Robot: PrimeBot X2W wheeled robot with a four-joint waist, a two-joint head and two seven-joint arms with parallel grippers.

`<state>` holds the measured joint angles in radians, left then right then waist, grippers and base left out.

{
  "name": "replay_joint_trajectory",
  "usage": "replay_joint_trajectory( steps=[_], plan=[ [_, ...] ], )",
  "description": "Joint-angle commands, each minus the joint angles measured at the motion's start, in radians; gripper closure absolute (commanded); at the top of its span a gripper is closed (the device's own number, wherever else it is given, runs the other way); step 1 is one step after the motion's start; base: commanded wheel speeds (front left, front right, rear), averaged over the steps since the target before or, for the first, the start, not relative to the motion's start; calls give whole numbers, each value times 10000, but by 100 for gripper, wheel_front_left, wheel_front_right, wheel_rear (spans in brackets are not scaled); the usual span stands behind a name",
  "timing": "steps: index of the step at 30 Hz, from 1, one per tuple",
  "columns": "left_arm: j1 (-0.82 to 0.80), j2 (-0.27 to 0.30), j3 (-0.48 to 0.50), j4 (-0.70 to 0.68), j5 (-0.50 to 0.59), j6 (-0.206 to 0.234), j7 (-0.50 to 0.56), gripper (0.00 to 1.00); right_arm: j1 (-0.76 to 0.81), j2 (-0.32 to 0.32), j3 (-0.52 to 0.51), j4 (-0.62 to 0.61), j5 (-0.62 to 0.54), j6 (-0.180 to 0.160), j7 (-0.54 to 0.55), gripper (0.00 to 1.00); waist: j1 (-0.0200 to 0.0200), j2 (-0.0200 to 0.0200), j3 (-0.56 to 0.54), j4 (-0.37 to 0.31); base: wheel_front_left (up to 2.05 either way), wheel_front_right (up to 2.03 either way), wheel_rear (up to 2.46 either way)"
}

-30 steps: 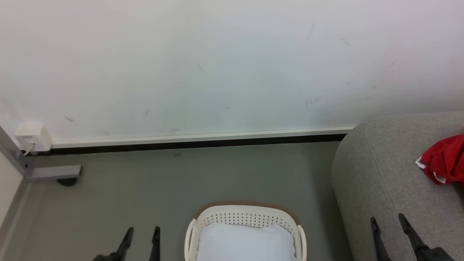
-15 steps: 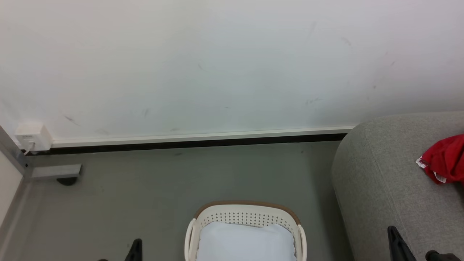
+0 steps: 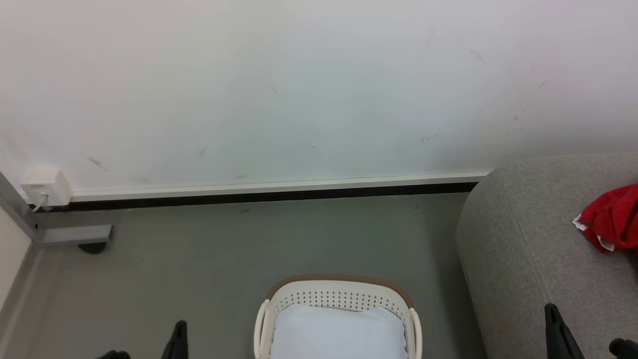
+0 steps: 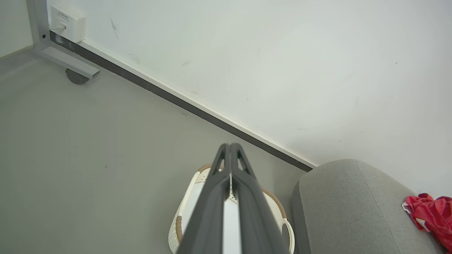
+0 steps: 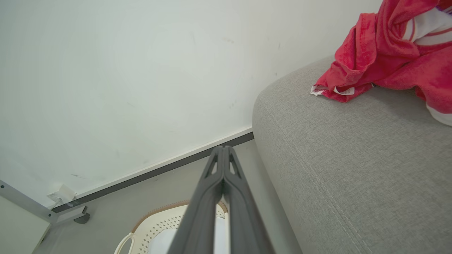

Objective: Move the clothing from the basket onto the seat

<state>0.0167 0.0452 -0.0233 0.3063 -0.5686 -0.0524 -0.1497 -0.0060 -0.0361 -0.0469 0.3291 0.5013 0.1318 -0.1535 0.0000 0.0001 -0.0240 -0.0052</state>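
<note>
Lying on the seat (image 3: 523,259), the clothing (image 3: 615,217) is well apart from right hand (image 5: 223,150) and left hand (image 4: 230,146), both closed, empty

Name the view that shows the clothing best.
Right wrist view: the clothing is close and large on the seat, trim clear. Head and left wrist views show a small red heap at the edge.
</note>
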Motion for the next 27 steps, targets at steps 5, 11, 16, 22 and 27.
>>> replay_joint_trajectory(
  steps=[5, 11, 16, 22, 27],
  plan=[
    [-360, 40, 181, -216, -1114, -99, 247, 100, -362, -99, -109, -244, 1168, -3, 271, 100, 0, -1, 15, 3, 0, 0, 0],
    [-441, 42, 278, -249, -1851, -156, 434, 100, -431, -107, -153, -298, 1938, -4, 457, 100, 0, -1, 28, 6, 0, 0, 0],
    [-514, 45, 369, -281, -2546, -208, 606, 100, -489, -114, -196, -345, 2669, -5, 634, 100, 0, -1, 41, 8, 0, 0, 0],
    [-597, 48, 466, -315, -3317, -270, 813, 100, -542, -122, -246, -396, 3514, -6, 839, 100, 0, -1, 57, 12, 0, 0, 0],
    [-666, 51, 551, -344, -3929, -313, 977, 100, -604, -129, -285, -437, 4172, -7, 1001, 100, 0, -1, 70, 14, 0, 0, 0]
  ],
)
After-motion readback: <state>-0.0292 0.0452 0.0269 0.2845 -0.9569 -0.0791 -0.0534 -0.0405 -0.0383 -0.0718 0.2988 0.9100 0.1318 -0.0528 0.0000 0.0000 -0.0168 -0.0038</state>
